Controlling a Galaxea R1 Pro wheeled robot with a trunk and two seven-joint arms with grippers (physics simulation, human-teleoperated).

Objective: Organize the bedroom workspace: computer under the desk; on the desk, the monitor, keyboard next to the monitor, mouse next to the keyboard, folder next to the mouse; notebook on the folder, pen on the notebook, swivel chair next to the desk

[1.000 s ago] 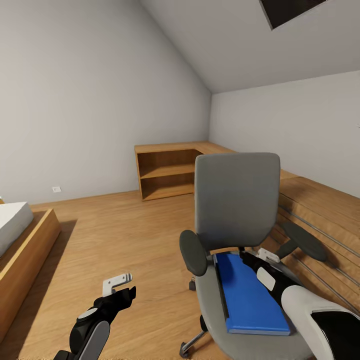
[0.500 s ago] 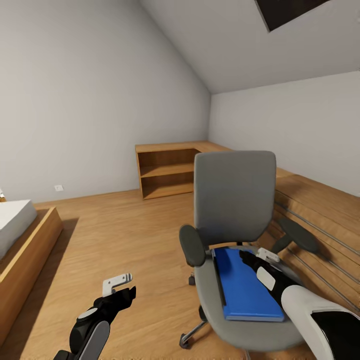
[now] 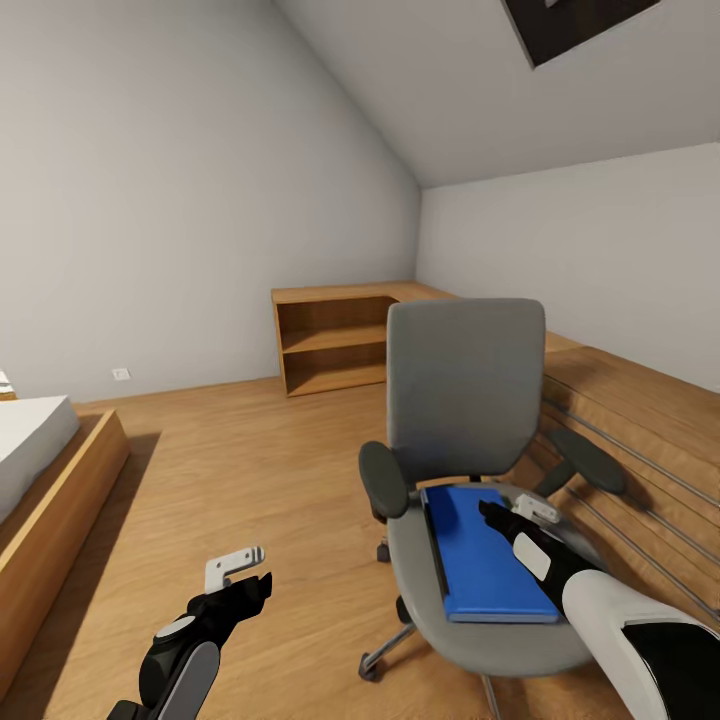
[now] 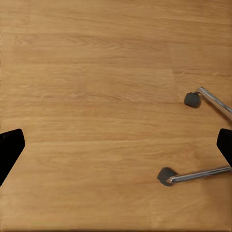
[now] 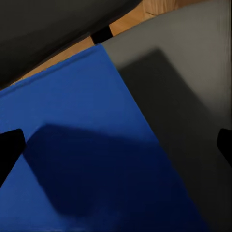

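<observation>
While the folder (image 3: pixel 488 555) lies on the chair seat (image 3: pixel 470 630), the spread right end effector (image 3: pixel 510 512) hovers above it

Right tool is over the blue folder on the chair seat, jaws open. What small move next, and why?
Probably ease the right tool down and toward the flat bright blue folder's near edge. Its fingers are spread wide and the folder lies flat on the grey padded swivel chair, so an edge grip seems likelier than pinching from above.
</observation>
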